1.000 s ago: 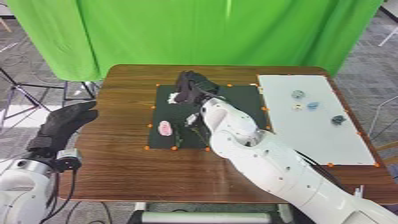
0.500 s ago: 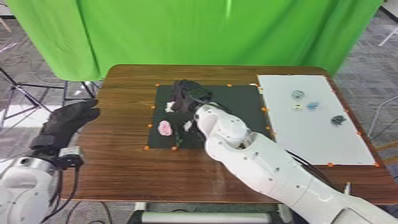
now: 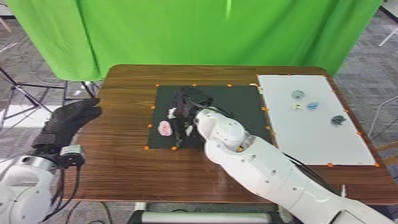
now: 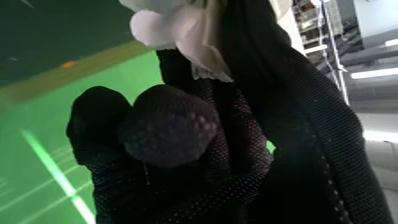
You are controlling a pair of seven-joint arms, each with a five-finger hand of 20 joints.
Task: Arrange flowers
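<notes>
Flower point(image 4: 182, 30) is showing smooth, rounded white petals, running thinner toward a jagged pale edge. The right hand point(image 3: 193, 96) is grasping it with curled fingers above the dark mat point(image 3: 240, 102); the left hand point(image 3: 69, 119) is hanging relaxed by the table's point(image 3: 120, 155) left edge.

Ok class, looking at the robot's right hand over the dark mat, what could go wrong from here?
The white flower sits against the curled fingers of the right hand, so a tighter squeeze might bruise its petals and a looser one might let it slip. The pink flower lies on the dark mat close to that hand, so a swing left could knock it.
</notes>
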